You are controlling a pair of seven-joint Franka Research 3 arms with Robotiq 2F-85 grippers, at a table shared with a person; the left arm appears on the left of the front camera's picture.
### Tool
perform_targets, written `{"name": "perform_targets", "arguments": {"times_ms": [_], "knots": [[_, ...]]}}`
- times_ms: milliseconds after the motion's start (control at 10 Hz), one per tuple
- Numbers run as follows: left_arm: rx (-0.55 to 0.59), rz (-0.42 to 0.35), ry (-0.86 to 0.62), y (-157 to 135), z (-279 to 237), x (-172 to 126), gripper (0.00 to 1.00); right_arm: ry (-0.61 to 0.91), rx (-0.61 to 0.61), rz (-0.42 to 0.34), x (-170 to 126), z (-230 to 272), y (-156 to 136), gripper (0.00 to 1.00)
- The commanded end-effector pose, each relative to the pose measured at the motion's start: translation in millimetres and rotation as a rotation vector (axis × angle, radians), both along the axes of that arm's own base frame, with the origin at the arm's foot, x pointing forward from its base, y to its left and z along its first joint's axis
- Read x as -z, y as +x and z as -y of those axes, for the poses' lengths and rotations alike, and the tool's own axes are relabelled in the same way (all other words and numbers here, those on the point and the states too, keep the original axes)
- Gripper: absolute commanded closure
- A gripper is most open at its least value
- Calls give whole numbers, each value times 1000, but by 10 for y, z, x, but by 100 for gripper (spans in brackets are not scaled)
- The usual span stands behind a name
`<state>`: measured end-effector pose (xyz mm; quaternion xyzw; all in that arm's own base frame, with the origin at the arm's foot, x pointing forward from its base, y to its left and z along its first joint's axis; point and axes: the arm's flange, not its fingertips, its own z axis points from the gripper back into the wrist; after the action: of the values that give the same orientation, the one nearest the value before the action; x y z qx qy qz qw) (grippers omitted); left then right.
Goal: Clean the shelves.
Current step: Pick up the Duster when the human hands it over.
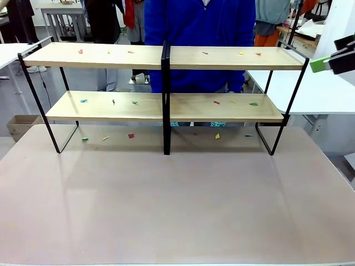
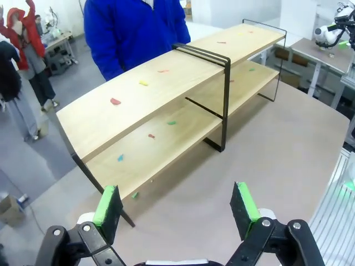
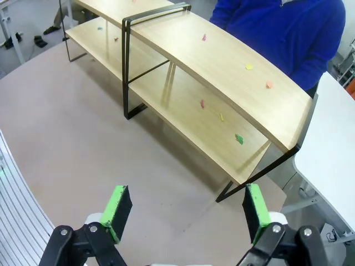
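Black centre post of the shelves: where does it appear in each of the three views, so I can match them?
Front view: the centre post stands upright in the middle of the picture.
Left wrist view: right of centre, tilted slightly.
Right wrist view: upper left.
Shared landmark: the person's blue top behind the shelves.

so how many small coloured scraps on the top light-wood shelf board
6 scraps: red, yellow, orange left of the black centre post; red, yellow, orange right. None look hidden.

A person (image 1: 199,33) in blue stands beyond the brownish table (image 1: 177,210)
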<state>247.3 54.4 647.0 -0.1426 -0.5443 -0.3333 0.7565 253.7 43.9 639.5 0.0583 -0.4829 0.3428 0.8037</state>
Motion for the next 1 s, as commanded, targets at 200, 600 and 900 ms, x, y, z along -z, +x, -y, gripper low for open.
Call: {"name": "perform_targets", "arguments": {"times_ms": [200, 600, 900], "knots": [[-11, -20, -5, -59, 167, 518, 0, -23, 6, 41, 19, 59, 61, 0], [-22, -28, 1, -41, 159, 532, 0, -31, 9, 55, 11, 73, 36, 0], [-11, -36, -5, 0, 152, 535, 0, -4, 22, 63, -8, 71, 24, 0]]}}
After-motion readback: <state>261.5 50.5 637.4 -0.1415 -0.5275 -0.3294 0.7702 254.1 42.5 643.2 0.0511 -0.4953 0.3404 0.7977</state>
